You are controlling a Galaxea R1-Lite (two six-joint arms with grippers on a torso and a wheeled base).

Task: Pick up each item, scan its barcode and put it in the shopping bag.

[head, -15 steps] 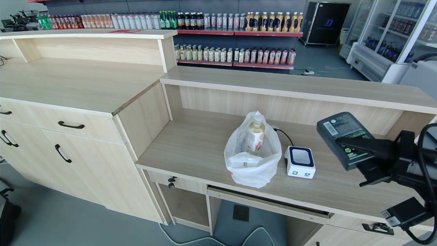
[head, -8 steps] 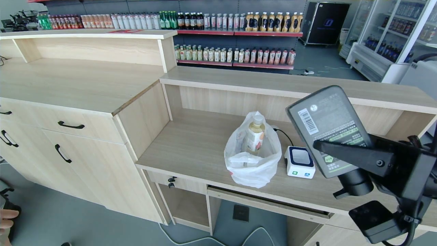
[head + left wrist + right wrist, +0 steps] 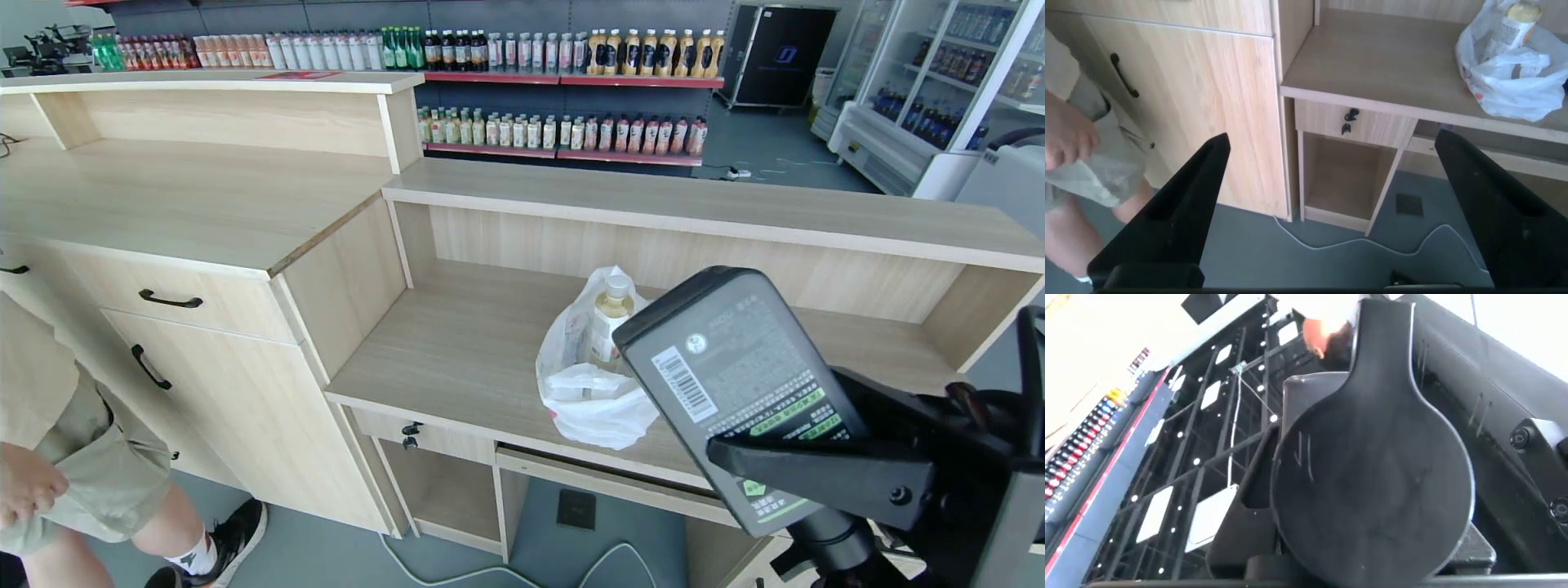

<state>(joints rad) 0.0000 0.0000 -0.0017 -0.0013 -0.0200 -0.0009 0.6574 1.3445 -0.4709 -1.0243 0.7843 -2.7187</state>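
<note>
Dark grey pack (image 3: 735, 384) is seen with a white barcode patch (image 3: 680, 382), tiny white print and a few green stripes; the right gripper (image 3: 788, 490) on it is all black. The shopping bag (image 3: 592, 400) is shown as milky white, half see-through plastic, and a pale yellowish bottle (image 3: 611, 318) with a whitish cap is spotted inside the bag. Under the bag the counter (image 3: 457, 343) is done in light wood grain, black handles (image 3: 170, 300) are found left of the bag, red-edged shelves (image 3: 571, 79) far behind it

Nothing can be read. The black package (image 3: 739, 392) bears a white barcode sticker (image 3: 682, 384); beside the sticker run lines of tiny print (image 3: 755, 371) and green strips (image 3: 788, 406), all too small to read.
</note>
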